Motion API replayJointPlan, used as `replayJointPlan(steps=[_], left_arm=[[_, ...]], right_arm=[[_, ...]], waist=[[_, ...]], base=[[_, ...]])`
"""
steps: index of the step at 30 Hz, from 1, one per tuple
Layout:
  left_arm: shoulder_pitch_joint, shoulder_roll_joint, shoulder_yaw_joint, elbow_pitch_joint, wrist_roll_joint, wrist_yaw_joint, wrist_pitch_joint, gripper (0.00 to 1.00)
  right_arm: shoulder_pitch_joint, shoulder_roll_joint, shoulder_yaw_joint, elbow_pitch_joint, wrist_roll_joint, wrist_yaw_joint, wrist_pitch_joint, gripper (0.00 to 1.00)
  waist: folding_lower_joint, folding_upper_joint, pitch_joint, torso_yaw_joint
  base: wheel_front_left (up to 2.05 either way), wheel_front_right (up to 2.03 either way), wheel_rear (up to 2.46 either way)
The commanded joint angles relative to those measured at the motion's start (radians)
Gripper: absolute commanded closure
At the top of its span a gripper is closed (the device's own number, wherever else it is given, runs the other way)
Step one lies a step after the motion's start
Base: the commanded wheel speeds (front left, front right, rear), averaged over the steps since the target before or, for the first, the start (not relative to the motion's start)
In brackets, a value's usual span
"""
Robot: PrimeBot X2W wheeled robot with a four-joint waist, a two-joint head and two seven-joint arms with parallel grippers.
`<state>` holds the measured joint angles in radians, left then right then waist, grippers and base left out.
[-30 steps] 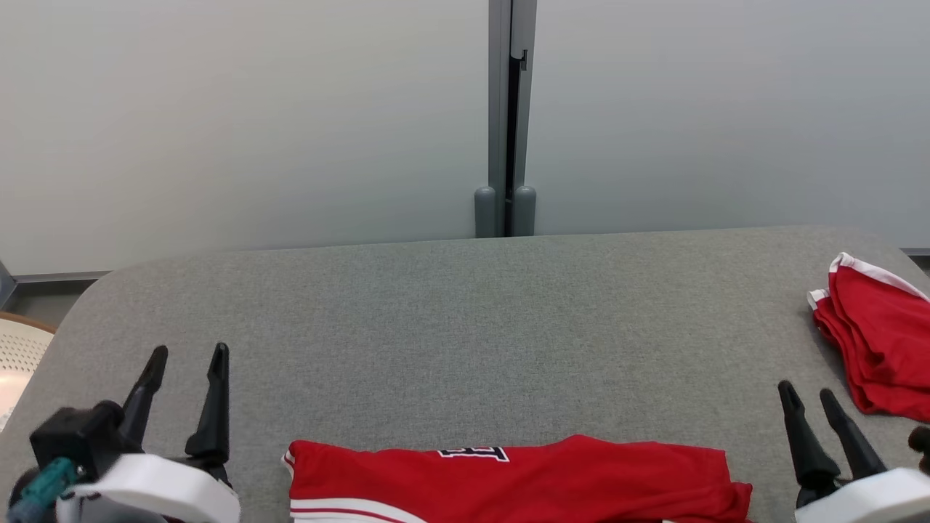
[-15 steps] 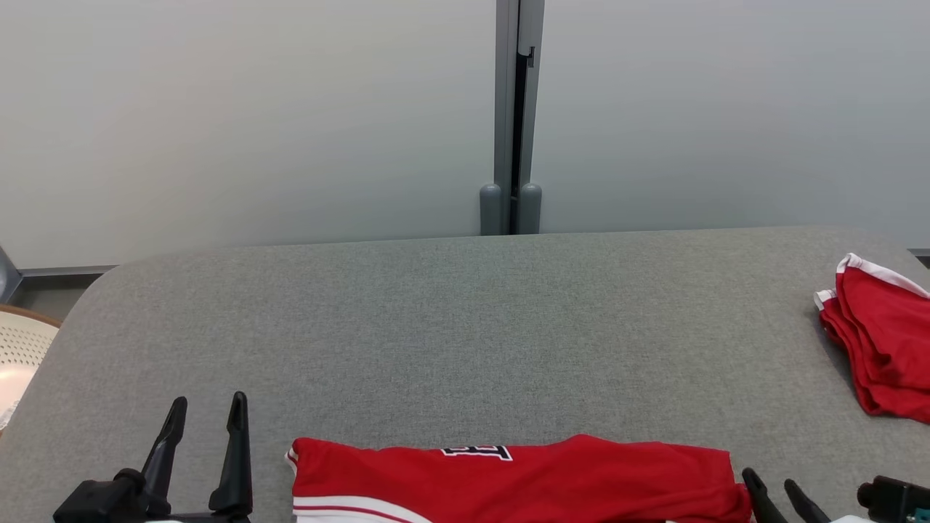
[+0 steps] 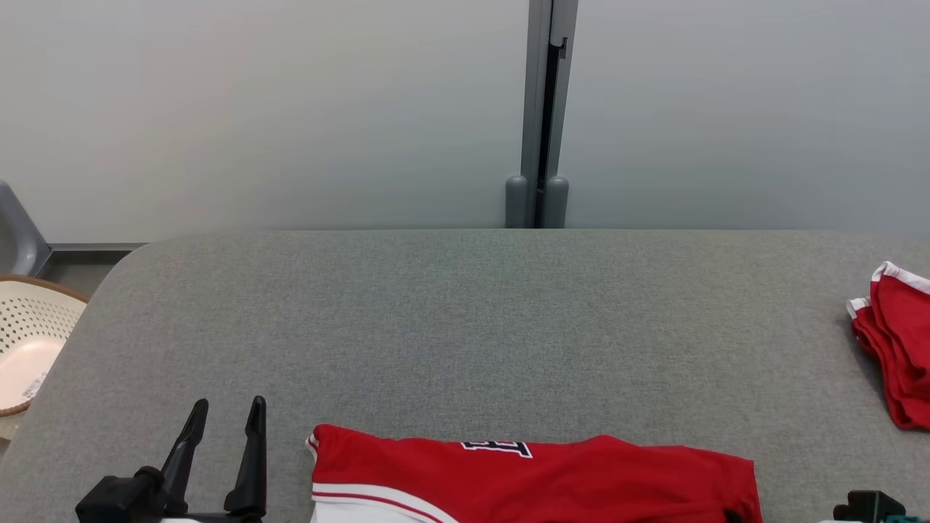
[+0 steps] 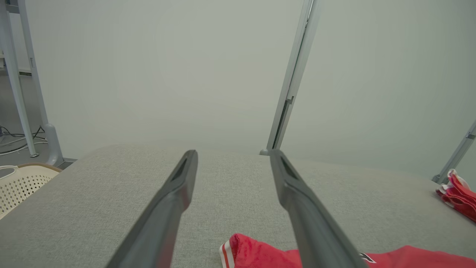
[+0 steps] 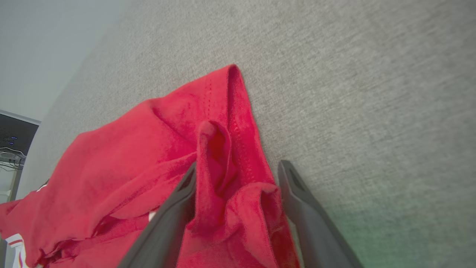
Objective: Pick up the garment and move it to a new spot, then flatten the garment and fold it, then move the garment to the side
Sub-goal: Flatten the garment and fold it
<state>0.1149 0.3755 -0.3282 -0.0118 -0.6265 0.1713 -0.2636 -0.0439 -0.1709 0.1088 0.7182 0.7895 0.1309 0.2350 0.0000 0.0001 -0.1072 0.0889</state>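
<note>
Right wrist view: the right gripper (image 5: 238,167) is seen with its two fingers (image 5: 169,219) apart, one on each side of a raised fold at the end of the red garment (image 5: 122,163). The garment is lying rumpled along the near edge of the grey surface (image 5: 372,93). The left gripper (image 4: 232,153) is held apart too, with nothing in it, beside the garment's left end. Another red pile (image 3: 897,349) is seen at the right edge of the surface. A white basket (image 3: 29,341) is seen past the left edge.
</note>
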Motion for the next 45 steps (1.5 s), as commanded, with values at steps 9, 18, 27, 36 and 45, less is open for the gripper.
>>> replayJointPlan(steps=[9,18,27,36,45], left_arm=[[-0.022,-0.002,0.004,0.016,0.002,-0.011,-0.001,0.00],[-0.010,0.000,0.008,0.017,-0.009,-0.002,0.001,0.00],[-0.016,-0.007,0.020,0.010,-0.004,0.003,0.000,0.00],[0.022,0.009,0.088,-0.017,0.005,0.023,0.000,0.00],[0.033,0.022,0.087,-0.041,0.009,0.029,0.012,0.00]], right_arm=[[0.031,0.054,0.038,-0.003,0.052,-0.001,-0.013,1.00],[-0.028,0.001,0.057,-0.088,0.111,0.000,-0.045,1.00],[-0.103,-0.160,-0.016,-0.113,0.104,0.000,-0.010,1.00],[-0.055,-0.118,-0.031,-0.357,0.127,0.000,0.043,1.00],[0.052,0.042,0.066,-0.642,0.125,0.000,0.159,1.00]], waist=[[0.0000,-0.0001,0.013,0.023],[0.0000,-0.0001,0.011,-0.006],[0.0000,-0.0001,0.015,-0.046],[0.0000,-0.0001,-0.013,-0.023],[0.0000,-0.0001,-0.014,0.042]], base=[[0.00,0.00,0.00],[0.00,0.00,0.00],[0.00,0.00,0.00],[0.00,0.00,0.00],[0.00,0.00,0.00]])
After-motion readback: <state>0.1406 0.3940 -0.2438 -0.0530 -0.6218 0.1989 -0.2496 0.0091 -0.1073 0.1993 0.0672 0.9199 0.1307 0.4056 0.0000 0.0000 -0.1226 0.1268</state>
